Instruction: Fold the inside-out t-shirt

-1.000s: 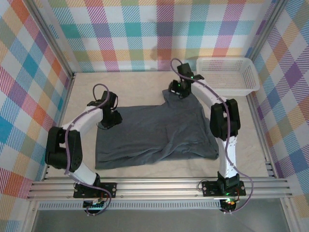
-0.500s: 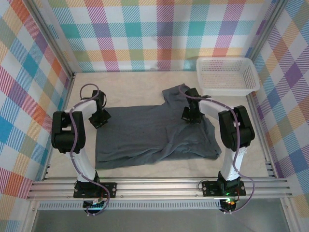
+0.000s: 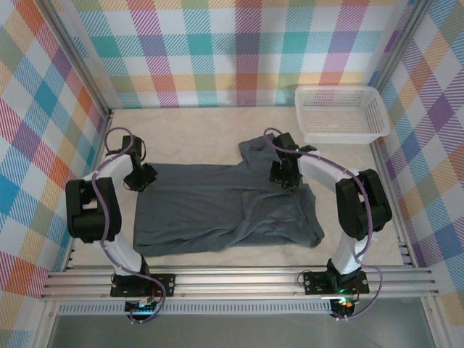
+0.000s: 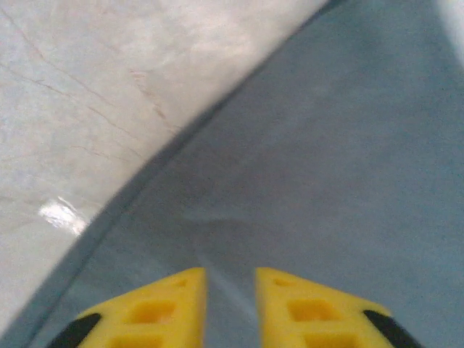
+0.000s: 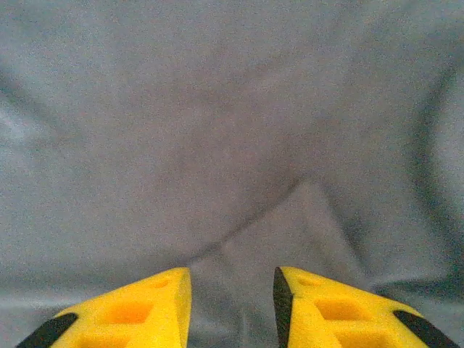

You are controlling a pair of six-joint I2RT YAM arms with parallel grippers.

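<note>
While the dark slate-grey soft cloth t-shirt [image 3: 217, 214] lies spread on the pale stone-look counter [image 3: 196, 130], long axis left to right, both pincers sit low along its far edge.
Left pincer [image 3: 139, 177]: over the far-left corner, hem edge just to its left, bare counter beyond; jaws a little apart, nothing clamped between them. Right pincer [image 3: 284, 174]: on the cloth just near of the bunched neck end; jaws somewhat wider, a crease running toward the gap, no cloth seen gripped. Judgement: the fold goes from far edge toward near edge, each arm taking its own side. Open room far, only a narrow strip near; white plastic mesh basket [image 3: 338, 88] well apart, far right.
</note>
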